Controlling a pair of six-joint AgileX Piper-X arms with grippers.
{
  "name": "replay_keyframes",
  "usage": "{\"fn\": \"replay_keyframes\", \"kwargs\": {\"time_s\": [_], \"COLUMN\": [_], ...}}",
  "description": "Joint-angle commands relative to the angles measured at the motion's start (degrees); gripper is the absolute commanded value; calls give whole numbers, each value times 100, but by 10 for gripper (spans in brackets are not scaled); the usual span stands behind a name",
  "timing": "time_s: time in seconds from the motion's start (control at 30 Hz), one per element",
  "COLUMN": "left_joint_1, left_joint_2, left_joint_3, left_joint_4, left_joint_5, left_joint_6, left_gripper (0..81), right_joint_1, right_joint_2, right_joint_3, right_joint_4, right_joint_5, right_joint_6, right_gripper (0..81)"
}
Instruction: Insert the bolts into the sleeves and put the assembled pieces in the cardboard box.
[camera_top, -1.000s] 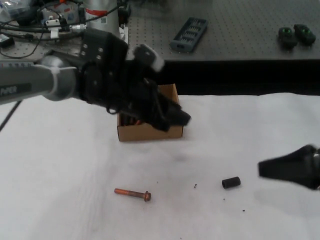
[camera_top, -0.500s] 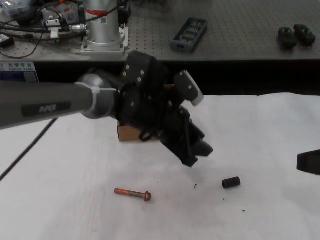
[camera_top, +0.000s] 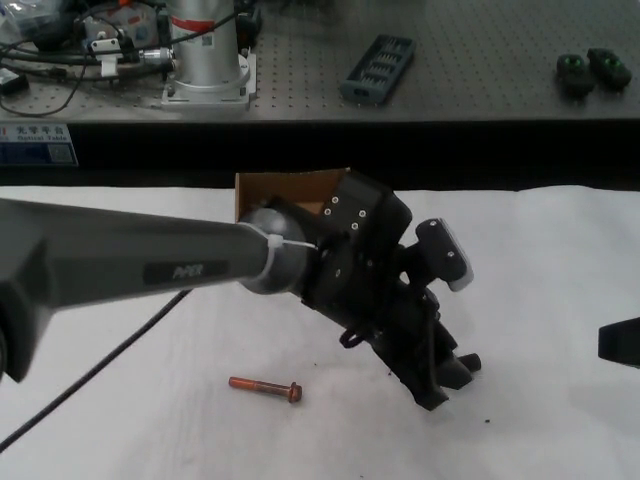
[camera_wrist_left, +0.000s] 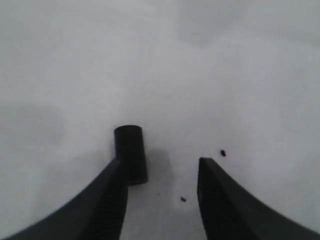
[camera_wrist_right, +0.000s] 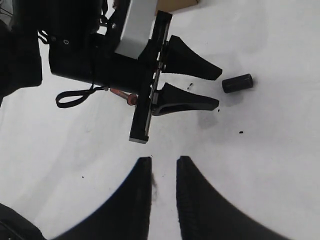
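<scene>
**1. End effector state.** The left gripper (camera_top: 452, 380) was spread wide and held nothing. In the high view it stood low over the white cloth (camera_top: 560, 260), at the lower centre right of the frame. The right gripper (camera_wrist_right: 163, 162) was parted by a narrow gap only, with nothing between its fingers.

**2. Position of work pieces.** The sleeve (camera_wrist_left: 131, 152) lay on its side on the cloth, at the tip of one left finger and not centred in the gap. I could not tell whether finger and sleeve touched. The bolt (camera_top: 265, 386) lay flat at the lower centre left of the high view, well apart from the sleeve. The cardboard box (camera_top: 275, 190) stood behind the left arm, at the upper centre of that frame.

**3. Handling assessment.** I judged the sleeve light, rigid and smooth. As a cylinder lying on cloth, it would roll if one finger alone pushed it. Recommended hold: across the curved wall at mid-length, with both bore ends left free for the bolt. I judged that a sideways correction was needed to centre the sleeve before closing. I judged the bolt stiff and heavier. Recommended hold: on the shank near the flanged head, with the tip free for entry.
</scene>
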Motion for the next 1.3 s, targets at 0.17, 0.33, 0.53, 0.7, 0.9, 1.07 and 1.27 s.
{"fn": "replay_keyframes", "kwargs": {"time_s": [0.17, 0.33, 0.53, 0.7, 0.9, 1.07, 1.27], "left_joint_1": [449, 686, 960, 1207, 1376, 1374, 1374], "left_joint_2": [-201, -407, -609, -807, -897, -897, -897], "left_joint_3": [-118, -100, -100, -70, -72, -72, 191], "left_joint_4": [1186, 1774, 2294, 2943, 3183, 3539, 3614], "left_joint_5": [-158, -594, -856, -914, -929, -929, -1012], "left_joint_6": [1088, 1707, 2282, 2638, 2975, 3157, 3487], "left_gripper": [340, 364, 363, 363, 363, 363, 363], "right_joint_1": [-35, -35, -35, -35, -35, -35, -35], "right_joint_2": [-68, -68, -68, -68, -68, -68, -68], "right_joint_3": [-60, -60, -60, -60, -60, -60, -60], "right_joint_4": [251, 251, 251, 251, 251, 251, 251], "right_joint_5": [-8, -8, -8, -8, -8, -8, -8], "right_joint_6": [-442, -442, -442, -442, -598, -598, -613], "right_gripper": [149, 149, 149, 149, 149, 149, 149]}}
